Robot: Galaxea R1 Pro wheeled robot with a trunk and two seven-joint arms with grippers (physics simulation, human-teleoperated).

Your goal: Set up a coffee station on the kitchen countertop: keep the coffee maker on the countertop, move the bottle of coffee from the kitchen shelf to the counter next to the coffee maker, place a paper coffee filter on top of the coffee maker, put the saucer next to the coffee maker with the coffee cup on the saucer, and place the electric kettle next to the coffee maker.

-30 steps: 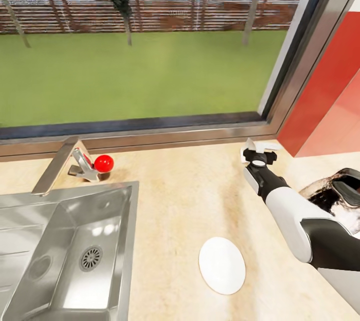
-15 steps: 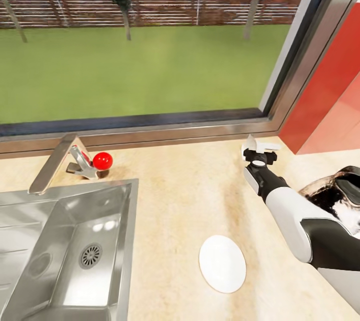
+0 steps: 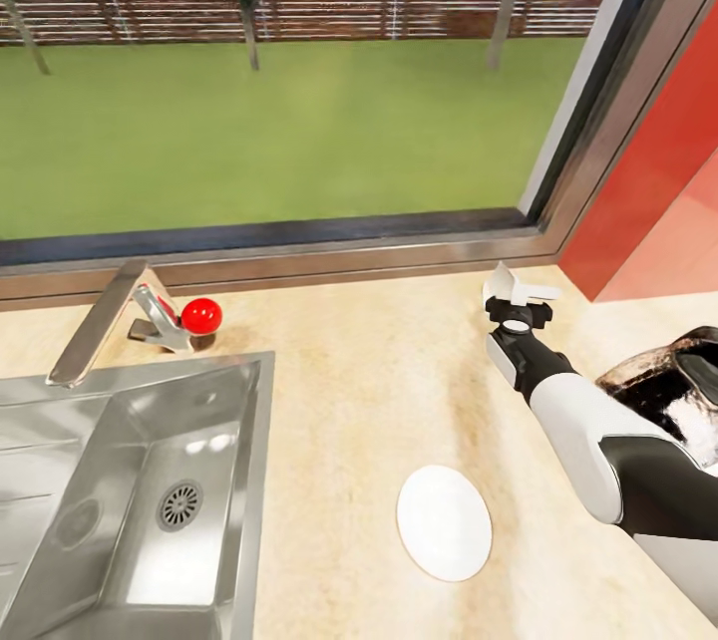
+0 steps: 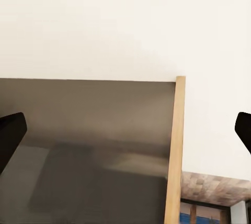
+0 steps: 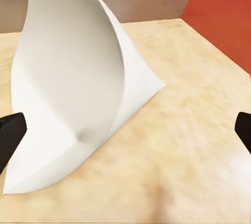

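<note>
One white folded paper coffee filter (image 3: 511, 283) upper right, between the spread right gripper (image 3: 516, 299) fingers, ungrasped; one round white saucer (image 3: 444, 523) lower centre; left gripper (image 4: 125, 130) released.

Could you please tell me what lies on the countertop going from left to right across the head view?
Sink → faucet → red knob → saucer → paper coffee filter at the right gripper → electric kettle.

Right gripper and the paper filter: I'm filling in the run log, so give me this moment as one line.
right gripper: open, at paper coffee filter on countertop | filter: not gripped | saucer: bare | left gripper: open
</note>
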